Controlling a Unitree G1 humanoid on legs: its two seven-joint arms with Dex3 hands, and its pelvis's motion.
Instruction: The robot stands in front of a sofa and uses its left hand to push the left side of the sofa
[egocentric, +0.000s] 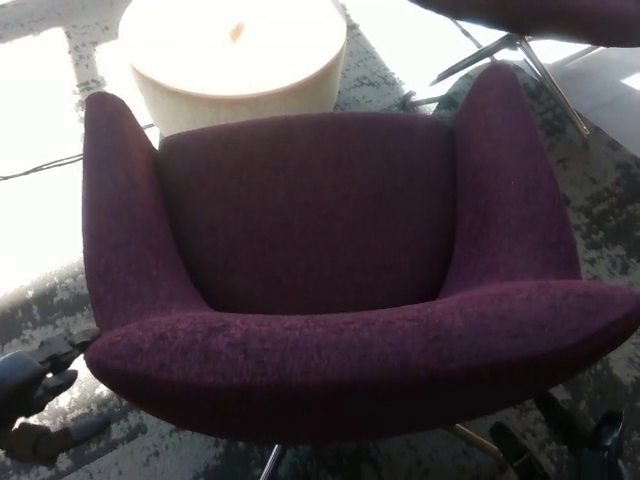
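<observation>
Dark purple sofa (320, 260), a textured-fabric tub seat with curved back, two raised arms and metal legs, fills the centre of the view on a mottled grey carpet (600, 200). A round cream table (235, 55) sits just beyond it on the far side. The left hand (35, 385) is low at the near left, just beside the sofa's left corner, fingers apart and holding nothing; the dark right hand (575, 445) shows at the near right, finger state cannot be told.
</observation>
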